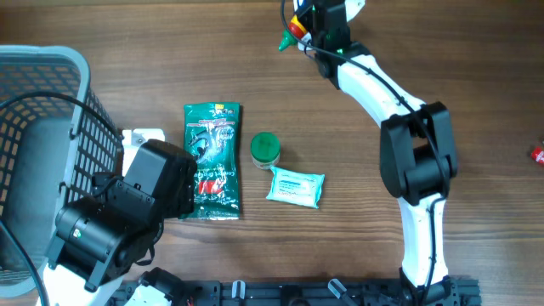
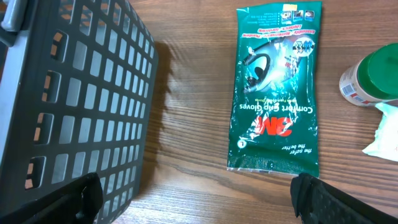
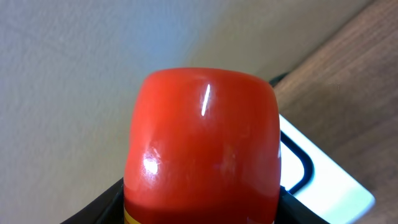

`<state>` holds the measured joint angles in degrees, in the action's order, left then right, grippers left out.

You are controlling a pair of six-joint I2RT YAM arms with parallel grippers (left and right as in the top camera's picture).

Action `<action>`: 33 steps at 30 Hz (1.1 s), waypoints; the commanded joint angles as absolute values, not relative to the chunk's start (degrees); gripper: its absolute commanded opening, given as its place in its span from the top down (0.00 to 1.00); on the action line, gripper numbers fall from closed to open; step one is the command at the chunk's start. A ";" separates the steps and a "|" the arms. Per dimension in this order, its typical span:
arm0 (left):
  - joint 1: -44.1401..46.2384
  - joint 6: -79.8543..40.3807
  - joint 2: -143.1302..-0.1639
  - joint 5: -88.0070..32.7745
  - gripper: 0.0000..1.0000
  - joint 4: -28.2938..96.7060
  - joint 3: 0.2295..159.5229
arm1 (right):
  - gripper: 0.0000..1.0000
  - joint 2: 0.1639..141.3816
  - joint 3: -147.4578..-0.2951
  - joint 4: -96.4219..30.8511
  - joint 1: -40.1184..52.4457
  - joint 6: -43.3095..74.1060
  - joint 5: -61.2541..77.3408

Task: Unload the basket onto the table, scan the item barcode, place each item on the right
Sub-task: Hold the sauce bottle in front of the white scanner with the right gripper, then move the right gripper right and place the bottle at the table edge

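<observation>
My right gripper reaches to the table's far edge and is shut on the item, a small container with a red top, a yellow band and a green part. In the right wrist view the item's glossy red top fills the space between the jaws of that gripper. No barcode shows. Beside it lies a white device with a black line on it. My left gripper is open high over the wood, with nothing between its black fingertips.
A grey mesh basket stands at the left. A green glove packet, a green-capped bottle and a wipes pack lie mid-table. A small red thing is at the right edge.
</observation>
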<state>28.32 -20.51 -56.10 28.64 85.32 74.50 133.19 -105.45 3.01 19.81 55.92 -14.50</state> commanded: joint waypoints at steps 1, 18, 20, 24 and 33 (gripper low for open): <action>27.83 -21.50 -56.03 28.56 0.00 85.32 74.35 | 0.69 136.53 -111.81 2.20 18.63 57.74 -15.84; 27.83 -21.50 -56.03 28.56 0.00 85.32 74.35 | 0.72 127.50 -113.82 -19.75 8.03 55.27 -14.52; 27.83 -21.50 -56.03 28.56 0.00 85.32 74.35 | 0.72 125.58 -113.82 -26.33 4.08 53.89 -14.52; 27.83 -21.50 -56.03 28.56 0.00 85.32 74.35 | 0.72 125.21 -113.78 -38.11 -6.74 47.92 -16.19; 27.83 -21.50 -56.03 28.56 0.00 85.32 74.35 | 0.68 125.27 -108.38 -44.40 -29.06 36.01 -21.37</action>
